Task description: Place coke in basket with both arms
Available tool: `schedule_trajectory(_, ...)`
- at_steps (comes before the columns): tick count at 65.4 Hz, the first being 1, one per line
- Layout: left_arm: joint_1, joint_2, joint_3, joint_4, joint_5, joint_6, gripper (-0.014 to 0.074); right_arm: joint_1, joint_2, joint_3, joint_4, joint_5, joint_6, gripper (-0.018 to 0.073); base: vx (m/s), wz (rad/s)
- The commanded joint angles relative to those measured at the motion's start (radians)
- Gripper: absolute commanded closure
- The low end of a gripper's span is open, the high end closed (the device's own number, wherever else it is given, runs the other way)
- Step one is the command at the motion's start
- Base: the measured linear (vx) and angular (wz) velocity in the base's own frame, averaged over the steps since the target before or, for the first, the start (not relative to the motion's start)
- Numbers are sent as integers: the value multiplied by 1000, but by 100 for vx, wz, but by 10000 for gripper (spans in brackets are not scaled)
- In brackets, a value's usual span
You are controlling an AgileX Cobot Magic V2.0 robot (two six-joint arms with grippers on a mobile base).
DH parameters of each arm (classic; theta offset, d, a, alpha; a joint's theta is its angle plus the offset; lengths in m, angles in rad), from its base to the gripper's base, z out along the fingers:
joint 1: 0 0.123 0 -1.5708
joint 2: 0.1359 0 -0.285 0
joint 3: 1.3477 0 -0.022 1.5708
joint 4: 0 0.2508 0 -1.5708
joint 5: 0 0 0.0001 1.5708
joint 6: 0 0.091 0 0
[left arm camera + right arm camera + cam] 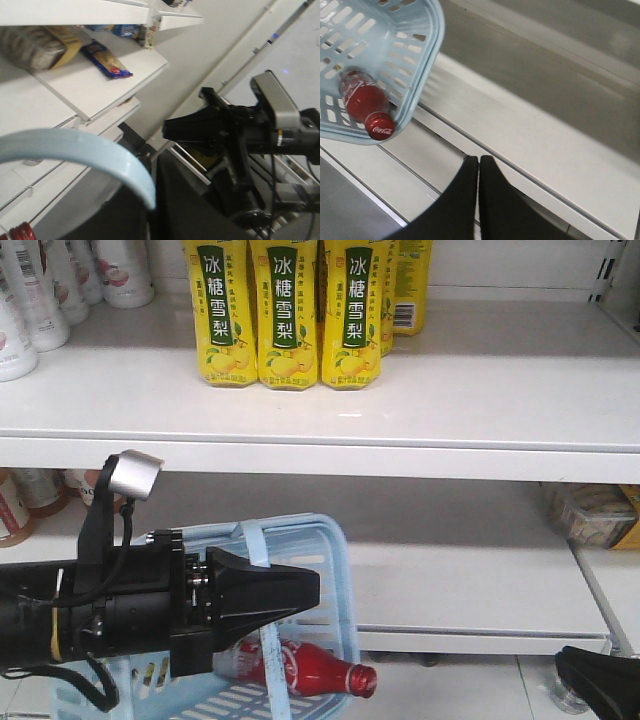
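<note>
The coke [300, 668] lies on its side in the basket [338, 570], its red cap poking out past the rim at the corner nearest the right arm. The basket sits in front of the lower shelf [460, 580], tilted. In the front view the left claw [312, 590] is over the basket, above the bottle and pointing right along the shelf front. The basket's handle [252, 540] stands up and crosses the claw's line, showing above and below it. From this side view I cannot tell whether the jaws are parted or whether they grip the handle. The left wrist view shows the handle [90, 150] arching close in front of its camera, with the bottle cap just in at the bottom left corner. The left arm reaches in level from the left edge, a silver camera [135, 473] raised on top of its wrist. The right claw [478, 159] is fully closed, its two black fingers [462, 200] pressed together with only a thin seam between them, and it has hold of nothing. It stands apart from the basket [432, 45], which lies up and to the left in its own view, the coke [362, 100] inside with the cap towards the claw. From the left wrist the right claw [167, 129] points towards the shelves.
</note>
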Motion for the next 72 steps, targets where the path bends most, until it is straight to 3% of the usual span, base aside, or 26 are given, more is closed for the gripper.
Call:
schedule_trajectory(1, -3, -57, -8, -180, 10, 123, 603, -2, 4, -26, -14, -66, 1, 564, 0, 0)
schedule_trajectory(14, -3, -152, 68, -287, 108, 447, 603, -2, 4, -26, -14, -66, 1, 564, 0, 0)
schedule_trajectory(23, -3, -229, 138, -416, 194, 647, 603, -2, 4, -26, -14, -66, 1, 564, 0, 0)
schedule_trajectory(45, -3, -438, 306, -890, 557, 958, 603, -2, 4, -26, -14, -62, 1, 564, 0, 0)
schedule_trajectory(65, -3, -703, 434, -1156, 859, 1218, 603, -2, 4, -26, -14, -62, 1, 564, 0, 0)
schedule_trajectory(72, -3, -792, 481, -1213, 908, 1258, 603, -2, 4, -26, -14, -62, 1, 564, 0, 0)
